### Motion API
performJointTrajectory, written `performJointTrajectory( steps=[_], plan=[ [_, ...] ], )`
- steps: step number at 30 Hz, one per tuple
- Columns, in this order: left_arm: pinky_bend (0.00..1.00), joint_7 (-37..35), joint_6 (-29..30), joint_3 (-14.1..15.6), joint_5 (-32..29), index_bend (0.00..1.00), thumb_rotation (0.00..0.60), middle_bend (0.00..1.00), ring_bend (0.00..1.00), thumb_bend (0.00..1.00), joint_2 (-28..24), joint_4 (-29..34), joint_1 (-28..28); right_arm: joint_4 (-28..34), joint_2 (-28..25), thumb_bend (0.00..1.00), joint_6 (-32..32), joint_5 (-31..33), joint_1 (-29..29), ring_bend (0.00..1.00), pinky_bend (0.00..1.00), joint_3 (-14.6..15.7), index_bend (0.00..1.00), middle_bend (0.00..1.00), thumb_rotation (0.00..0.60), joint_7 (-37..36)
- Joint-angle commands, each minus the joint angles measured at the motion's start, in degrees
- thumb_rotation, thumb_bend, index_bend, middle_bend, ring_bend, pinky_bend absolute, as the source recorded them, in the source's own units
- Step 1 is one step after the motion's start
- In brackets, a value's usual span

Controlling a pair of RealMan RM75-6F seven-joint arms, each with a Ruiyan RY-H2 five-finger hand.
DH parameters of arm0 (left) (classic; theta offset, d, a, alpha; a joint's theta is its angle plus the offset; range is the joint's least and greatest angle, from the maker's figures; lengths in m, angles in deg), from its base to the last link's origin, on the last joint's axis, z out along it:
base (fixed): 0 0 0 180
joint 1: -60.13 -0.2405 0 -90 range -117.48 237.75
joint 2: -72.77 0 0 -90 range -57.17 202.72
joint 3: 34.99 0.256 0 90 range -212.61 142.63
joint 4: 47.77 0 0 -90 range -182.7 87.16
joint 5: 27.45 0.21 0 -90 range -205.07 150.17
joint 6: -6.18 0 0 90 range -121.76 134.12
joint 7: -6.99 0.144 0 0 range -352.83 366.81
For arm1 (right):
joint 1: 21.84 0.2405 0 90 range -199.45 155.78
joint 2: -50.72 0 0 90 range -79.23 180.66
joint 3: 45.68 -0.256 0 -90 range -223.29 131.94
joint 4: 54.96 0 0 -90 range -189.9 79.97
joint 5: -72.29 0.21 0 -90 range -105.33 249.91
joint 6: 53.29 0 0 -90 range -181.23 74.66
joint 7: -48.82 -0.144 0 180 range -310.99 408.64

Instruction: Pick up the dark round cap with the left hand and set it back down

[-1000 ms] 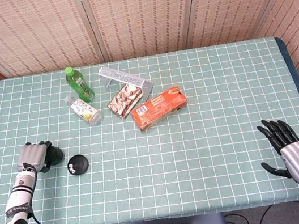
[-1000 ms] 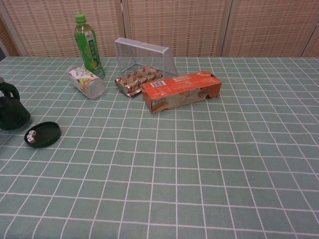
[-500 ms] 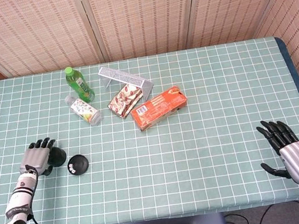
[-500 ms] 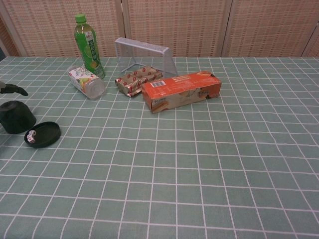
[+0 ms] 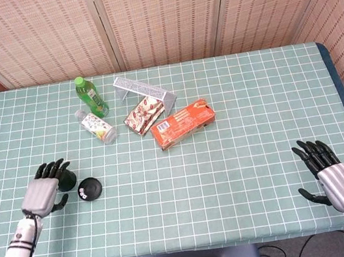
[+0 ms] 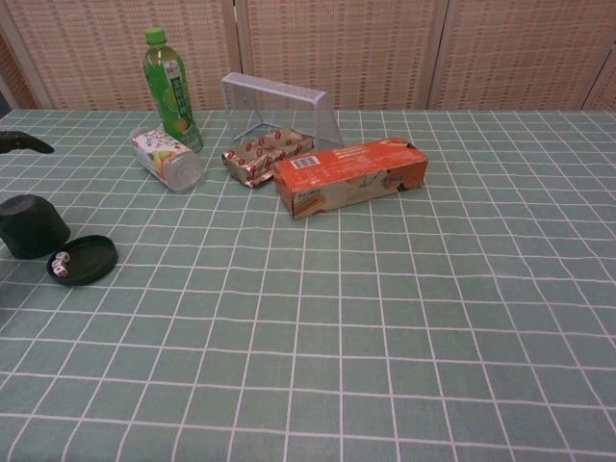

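The dark round cap (image 6: 33,225) stands free on the green checked cloth at the left; in the head view the cap (image 5: 68,181) is partly hidden behind my left hand (image 5: 42,191). That hand holds nothing, its fingers spread just left of and above the cap. Only dark fingertips (image 6: 27,143) show at the left edge of the chest view. A flat black dish (image 6: 85,260) with small dice lies right of the cap. My right hand (image 5: 329,170) hovers open at the table's front right, far from everything.
At the back left stand a green bottle (image 6: 168,87), a toppled small bottle (image 6: 166,159), a clear wire stand (image 6: 279,107), a foil snack pack (image 6: 267,154) and an orange box (image 6: 350,176).
My left hand let go of the cap, opened its fingers and rose a little. The cap stays on the table. The right hand stayed about where it was.
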Motion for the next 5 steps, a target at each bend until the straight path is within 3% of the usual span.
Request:
performJointTrajectory(
  steps=[1,5],
  plan=[
    [0.03,-11.0,19.9,7.2,20.1,0.0,0.6,0.0,0.0,0.42,3.8,-5.5,-16.1,-0.2,1.0,0.12,-0.4,0.4,0.1,0.0,0.0,-0.1,0.0,0.0,0.6,2.0],
    [0.03,-14.3,23.6,5.1,21.7,0.0,0.6,0.0,0.0,0.42,4.3,-7.5,-17.9,-0.1,1.5,0.12,-1.6,0.5,0.2,0.0,0.0,0.3,0.0,0.0,0.6,2.8]
  ],
)
